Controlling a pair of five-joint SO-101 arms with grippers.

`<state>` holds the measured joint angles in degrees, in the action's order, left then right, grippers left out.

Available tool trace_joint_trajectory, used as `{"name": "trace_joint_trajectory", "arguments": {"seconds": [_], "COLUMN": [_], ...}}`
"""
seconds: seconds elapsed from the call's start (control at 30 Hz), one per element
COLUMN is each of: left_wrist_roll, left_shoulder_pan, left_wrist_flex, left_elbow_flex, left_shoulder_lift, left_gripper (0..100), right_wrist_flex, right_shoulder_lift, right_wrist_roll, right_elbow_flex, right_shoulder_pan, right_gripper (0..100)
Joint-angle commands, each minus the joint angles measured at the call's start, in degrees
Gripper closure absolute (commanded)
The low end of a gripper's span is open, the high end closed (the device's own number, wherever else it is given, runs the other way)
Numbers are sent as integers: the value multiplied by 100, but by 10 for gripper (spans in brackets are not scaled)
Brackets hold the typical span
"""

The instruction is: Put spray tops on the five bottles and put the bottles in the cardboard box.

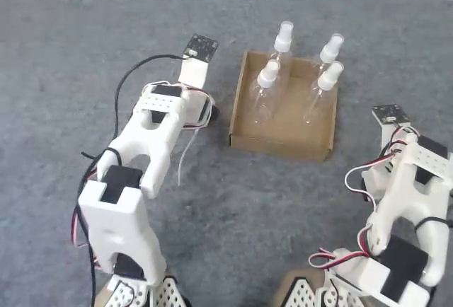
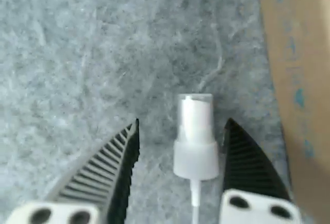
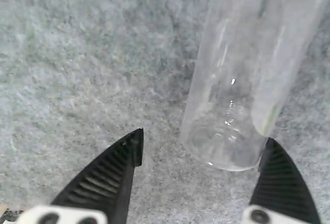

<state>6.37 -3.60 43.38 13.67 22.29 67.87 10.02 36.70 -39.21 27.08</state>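
The left tool (image 2: 182, 123), spread wide, flanks a white plastic spray top (image 2: 195, 146) lying on the grey felt desk (image 1: 71, 73) beside the brown cardboard box (image 1: 279, 144). The box's blue print (image 2: 296, 95) is unreadable. The right tool (image 3: 203, 136), also spread, brackets a clear plastic bottle (image 3: 247, 74) lying on the desk. Four capped clear bottles (image 1: 265, 95) sit inside the box.

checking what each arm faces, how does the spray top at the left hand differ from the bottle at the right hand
The spray top is white and opaque; the bottle is clear. The spray top lies flat, and the bottle lies on its side. Both rest ungripped on the grey carpet, one inside the open left hand, one inside the open right hand.
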Motion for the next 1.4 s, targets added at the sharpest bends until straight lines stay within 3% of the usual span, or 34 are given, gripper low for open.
{"name": "trace_joint_trajectory", "arguments": {"seconds": [0.0,0.37,0.7,0.97,1.13,1.37], "left_wrist_roll": [62,70,70,35,62,35], "left_shoulder_pan": [-9,-246,-255,-26,88,-299], "left_wrist_flex": [35,484,888,2488,2901,1978], "left_elbow_flex": [-330,-971,-1015,-892,180,2237], "left_shoulder_lift": [-149,316,343,-1081,-2409,-3473], "left_gripper": [768,776,993,991,991,990], "right_wrist_flex": [48,40,57,57,48,22], "right_shoulder_lift": [84,84,84,84,84,84], "right_wrist_roll": [26,53,62,62,62,70], "right_elbow_flex": [35,35,35,35,35,35], "right_shoulder_pan": [-66,-66,-48,-40,-31,-48], "right_gripper": [698,698,698,698,698,698]}}
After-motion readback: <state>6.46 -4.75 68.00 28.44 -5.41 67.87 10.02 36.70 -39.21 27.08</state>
